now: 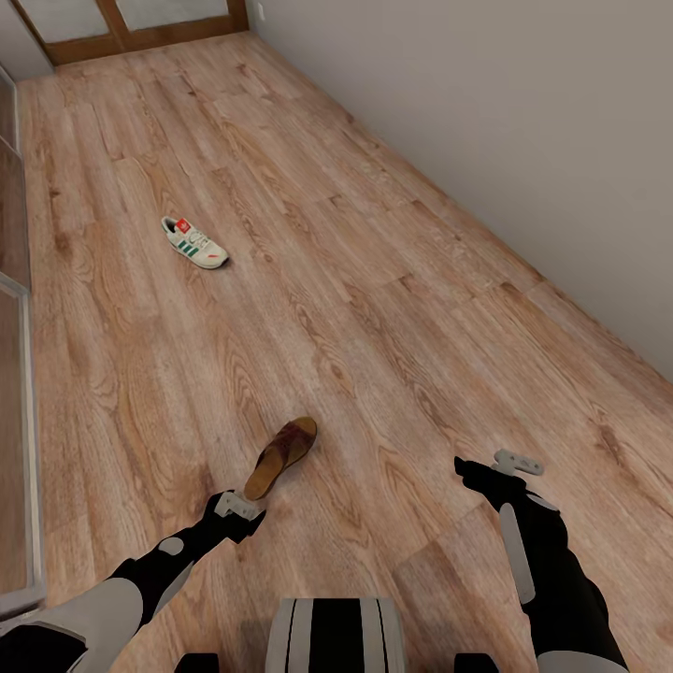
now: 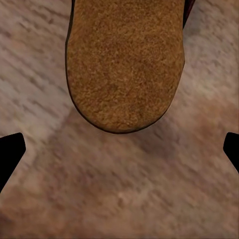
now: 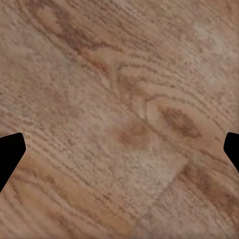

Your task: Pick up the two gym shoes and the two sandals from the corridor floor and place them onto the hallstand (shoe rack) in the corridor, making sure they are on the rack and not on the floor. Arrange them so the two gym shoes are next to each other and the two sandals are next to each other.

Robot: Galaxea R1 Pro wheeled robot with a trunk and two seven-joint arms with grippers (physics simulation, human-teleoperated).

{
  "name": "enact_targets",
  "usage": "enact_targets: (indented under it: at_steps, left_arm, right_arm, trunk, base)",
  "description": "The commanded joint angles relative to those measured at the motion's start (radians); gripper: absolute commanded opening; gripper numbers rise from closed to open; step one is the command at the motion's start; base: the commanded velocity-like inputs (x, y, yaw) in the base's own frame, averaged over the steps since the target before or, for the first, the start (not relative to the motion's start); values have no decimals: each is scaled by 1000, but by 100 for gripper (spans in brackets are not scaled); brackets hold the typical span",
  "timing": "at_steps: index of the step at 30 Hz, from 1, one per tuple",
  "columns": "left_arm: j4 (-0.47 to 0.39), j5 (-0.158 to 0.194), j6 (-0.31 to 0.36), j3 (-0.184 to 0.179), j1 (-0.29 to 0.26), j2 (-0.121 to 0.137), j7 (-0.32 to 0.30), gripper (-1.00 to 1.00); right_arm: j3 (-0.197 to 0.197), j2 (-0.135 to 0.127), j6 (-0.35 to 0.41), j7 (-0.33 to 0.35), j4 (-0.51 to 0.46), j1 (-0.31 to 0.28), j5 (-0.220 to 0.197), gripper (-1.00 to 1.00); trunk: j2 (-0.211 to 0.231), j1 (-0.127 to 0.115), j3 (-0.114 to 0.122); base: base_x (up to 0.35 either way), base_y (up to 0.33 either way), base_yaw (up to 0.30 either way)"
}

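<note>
One brown sandal lies on the wood-plank corridor floor, its dark strap at the far end and its tan heel toward me. My left gripper hovers just behind that heel, open; the left wrist view looks down on the sandal's tan footbed with both fingertips spread wide and nothing between them. One white gym shoe with green stripes rests farther off on the floor. My right gripper hangs open over bare floor. The hallstand is out of view.
A pale grey wall runs along the right side of the corridor. A glass-fronted panel lines the left edge. A wooden door frame closes the far end.
</note>
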Motion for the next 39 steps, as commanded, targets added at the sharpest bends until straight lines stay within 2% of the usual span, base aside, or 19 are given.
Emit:
enact_targets:
  at_steps: [1, 39]
  left_arm:
    - [0, -2, -4, -2, -1, 0, -1, 100]
    - [0, -1, -4, -2, -1, 0, 2, 100]
  right_arm:
    - [-1, 1, 4, -7, -1, 0, -9, 100]
    - [-1, 1, 4, -7, -2, 0, -9, 100]
  trunk:
    - [0, 0, -1]
    - [0, 0, -1]
  base:
    - [0, 0, 0]
    - [26, 0, 0]
